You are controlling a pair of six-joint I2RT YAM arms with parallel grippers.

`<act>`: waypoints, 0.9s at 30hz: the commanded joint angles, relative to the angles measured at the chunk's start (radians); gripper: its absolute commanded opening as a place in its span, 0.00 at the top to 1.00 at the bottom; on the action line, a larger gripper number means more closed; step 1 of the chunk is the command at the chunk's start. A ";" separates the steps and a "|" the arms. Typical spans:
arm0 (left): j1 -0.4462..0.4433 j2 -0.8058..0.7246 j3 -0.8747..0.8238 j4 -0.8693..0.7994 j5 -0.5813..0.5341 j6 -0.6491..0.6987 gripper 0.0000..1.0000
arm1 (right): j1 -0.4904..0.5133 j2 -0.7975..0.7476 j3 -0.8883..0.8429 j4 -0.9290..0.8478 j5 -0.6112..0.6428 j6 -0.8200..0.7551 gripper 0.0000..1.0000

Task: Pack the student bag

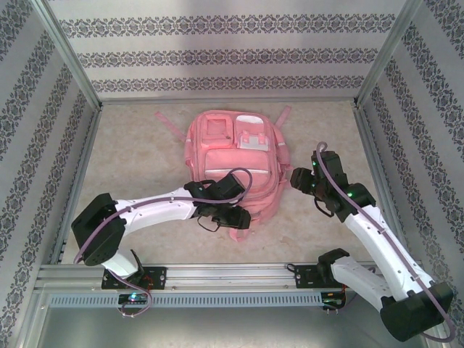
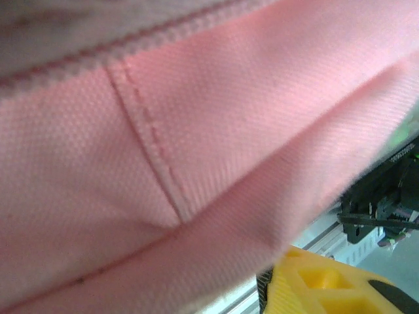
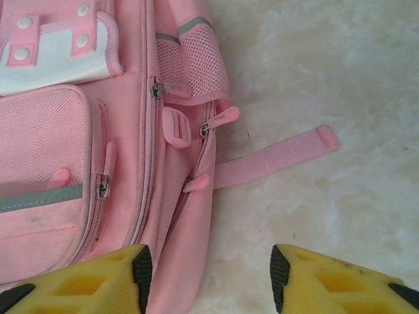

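Student bag [image 1: 239,156] lies flat. Right gripper [image 3: 209,271] is part open, empty, at its edge. Left gripper [image 1: 232,216] is over it, part open.

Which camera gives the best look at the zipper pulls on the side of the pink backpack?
Right wrist: the zipper pulls sit close and sharp on the student bag. Top external shows the whole bag, the pulls too small to make out. Left wrist shows blurred fabric and a stitched seam.
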 commanded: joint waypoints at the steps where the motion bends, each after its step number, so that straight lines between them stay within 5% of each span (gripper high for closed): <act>1: -0.018 -0.018 0.028 -0.035 0.052 0.094 0.50 | -0.032 0.020 -0.024 0.028 -0.083 0.052 0.49; 10: 0.019 -0.142 0.038 -0.069 0.053 0.175 0.40 | -0.128 0.080 -0.147 0.154 -0.292 0.320 0.51; 15: 0.126 -0.287 -0.004 -0.126 0.004 0.208 0.39 | -0.144 0.136 -0.110 0.141 -0.318 0.286 0.52; 16: 0.165 -0.335 -0.019 -0.144 -0.024 0.219 0.30 | -0.146 0.140 -0.093 0.135 -0.316 0.250 0.48; 17: 0.207 -0.378 -0.032 -0.154 -0.043 0.231 0.04 | -0.146 0.144 -0.073 0.139 -0.320 0.199 0.35; 18: 0.263 -0.425 -0.047 -0.154 -0.045 0.249 0.01 | -0.144 0.145 -0.052 0.144 -0.334 0.136 0.05; 20: 0.366 -0.492 -0.062 -0.152 -0.046 0.286 0.01 | -0.124 0.129 0.006 0.149 -0.350 -0.019 0.02; 22: 0.445 -0.537 -0.064 -0.164 -0.140 0.322 0.01 | -0.100 0.084 0.051 0.144 -0.259 -0.097 0.02; 25: 0.490 -0.585 -0.072 -0.174 -0.504 0.297 0.01 | -0.100 0.025 0.064 0.171 -0.010 -0.072 0.02; 27: 0.498 -0.642 -0.156 -0.017 -0.608 0.455 0.01 | -0.106 -0.004 -0.001 0.308 0.023 -0.188 0.02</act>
